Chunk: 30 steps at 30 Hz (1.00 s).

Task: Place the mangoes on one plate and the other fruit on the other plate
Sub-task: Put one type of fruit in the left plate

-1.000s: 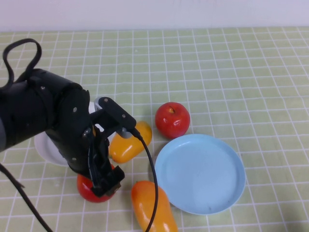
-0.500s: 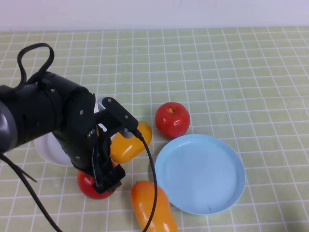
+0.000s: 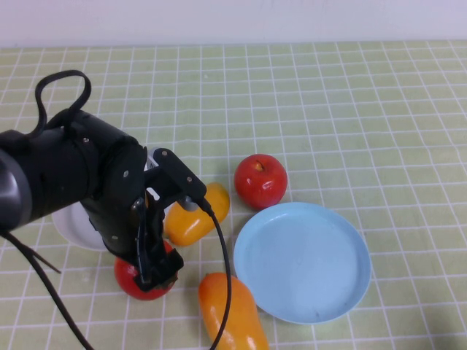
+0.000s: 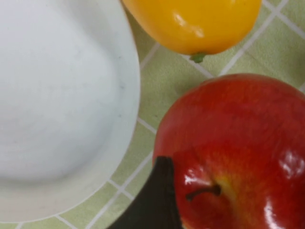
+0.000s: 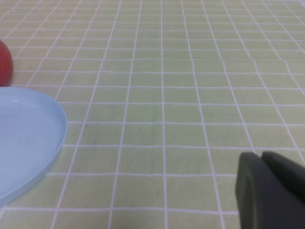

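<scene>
My left gripper (image 3: 155,273) is open and points down over a shiny red apple (image 3: 130,281) that sits on the cloth beside the white plate (image 3: 67,224). In the left wrist view the apple (image 4: 238,143) fills the space between the jaws, and one dark finger (image 4: 159,202) stands at its side, next to the white plate (image 4: 52,95). One mango (image 3: 195,217) lies just behind the gripper, and another mango (image 3: 230,312) lies at the front. A second apple (image 3: 260,180) stands by the light blue plate (image 3: 303,259). My right gripper (image 5: 261,160) is shut and hovers over bare cloth.
The table is covered by a green checked cloth (image 3: 350,109), with a white wall along the far edge. The left arm's black cable (image 3: 222,277) hangs down across the front mango. In the right wrist view the blue plate (image 5: 24,133) rim and a sliver of apple (image 5: 4,62) show.
The left arm has turned a little and its gripper has settled closer over the near apple. The fruit and plates have hardly moved, and the right gripper has stayed still.
</scene>
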Tool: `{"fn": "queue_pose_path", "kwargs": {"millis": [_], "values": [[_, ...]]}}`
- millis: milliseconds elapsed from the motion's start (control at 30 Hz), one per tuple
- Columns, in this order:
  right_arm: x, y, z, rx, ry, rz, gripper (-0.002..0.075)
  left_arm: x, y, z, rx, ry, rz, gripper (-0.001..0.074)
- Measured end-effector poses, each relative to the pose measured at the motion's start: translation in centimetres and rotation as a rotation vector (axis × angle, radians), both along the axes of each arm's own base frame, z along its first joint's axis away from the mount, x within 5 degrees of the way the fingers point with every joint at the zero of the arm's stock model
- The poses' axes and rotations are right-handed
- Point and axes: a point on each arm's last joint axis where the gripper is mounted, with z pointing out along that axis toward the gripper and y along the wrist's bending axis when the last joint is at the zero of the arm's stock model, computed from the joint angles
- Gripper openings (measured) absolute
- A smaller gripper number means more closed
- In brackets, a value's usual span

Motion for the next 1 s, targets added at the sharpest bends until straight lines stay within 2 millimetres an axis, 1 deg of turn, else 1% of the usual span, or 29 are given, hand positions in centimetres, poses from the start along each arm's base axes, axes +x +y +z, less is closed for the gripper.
{"fn": "queue_pose_path", "kwargs": {"millis": [267,733,800,900,1000], "values": [[0.00,0.00,0.00,0.000,0.000,0.000,-0.0015,0.08,0.08,0.02,0.010,-0.009,-0.005,0.0666],[0.00,0.00,0.00,0.000,0.000,0.000,-0.0015,0.38,-0.10,-0.62,0.016,-0.005,-0.006,0.0662],[0.00,0.00,0.00,0.000,0.000,0.000,-0.0015,0.40,-0.11,-0.67,0.016,-0.004,-0.006,0.0642],[0.00,0.00,0.00,0.000,0.000,0.000,-0.0016,0.43,-0.13,-0.73,0.015,-0.003,0.000,0.0566],[0.00,0.00,0.00,0.000,0.000,0.000,-0.0015,0.48,-0.16,-0.64,0.013,-0.006,0.003,0.0534]]}}
